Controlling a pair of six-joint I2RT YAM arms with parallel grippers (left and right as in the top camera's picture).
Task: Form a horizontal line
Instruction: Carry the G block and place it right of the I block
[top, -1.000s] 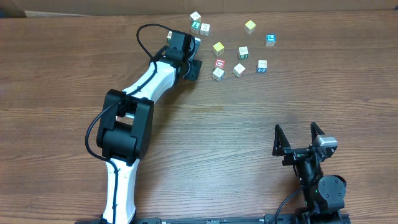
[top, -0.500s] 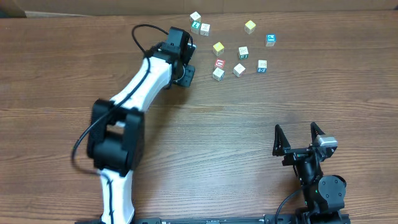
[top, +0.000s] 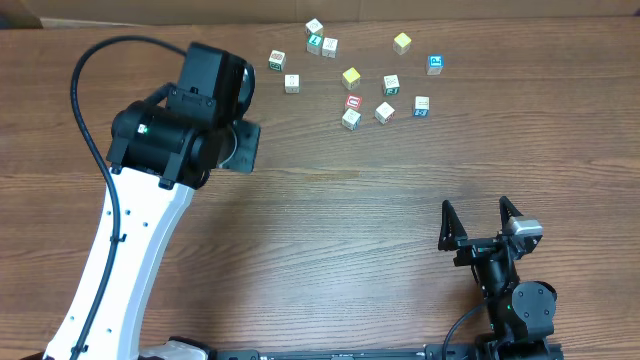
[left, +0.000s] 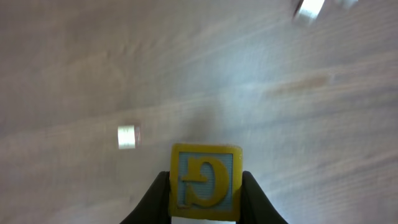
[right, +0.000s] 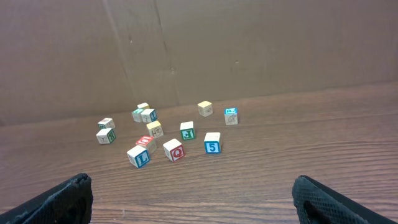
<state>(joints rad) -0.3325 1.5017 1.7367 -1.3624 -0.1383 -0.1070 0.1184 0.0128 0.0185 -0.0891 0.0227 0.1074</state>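
My left gripper (left: 206, 198) is shut on a yellow-framed cube (left: 206, 181) with a yellow G on a pale blue face, and holds it above the table. In the overhead view the raised left arm (top: 185, 125) hides these fingers and the cube. A pale cube with a green mark (top: 277, 61) and a plain pale cube (top: 291, 82) lie at the back, right of the arm. Another green-marked cube (top: 391, 84) and a yellow cube (top: 350, 76) lie in the loose group. My right gripper (top: 483, 222) is open and empty at the front right, also in the right wrist view (right: 193, 190).
Other cubes are scattered at the back: a red-marked one (top: 353, 102), blue-marked ones (top: 435, 64) (top: 421, 105), a yellow one (top: 402, 42) and a small cluster (top: 320, 38). A cardboard wall (right: 249, 43) stands behind them. The left wrist view shows a blurred cube (left: 127, 136) on the table below.
The left arm has risen and swung left and toward the front, away from the cubes. Two cubes at the back that it covered now show. The right arm has not moved.
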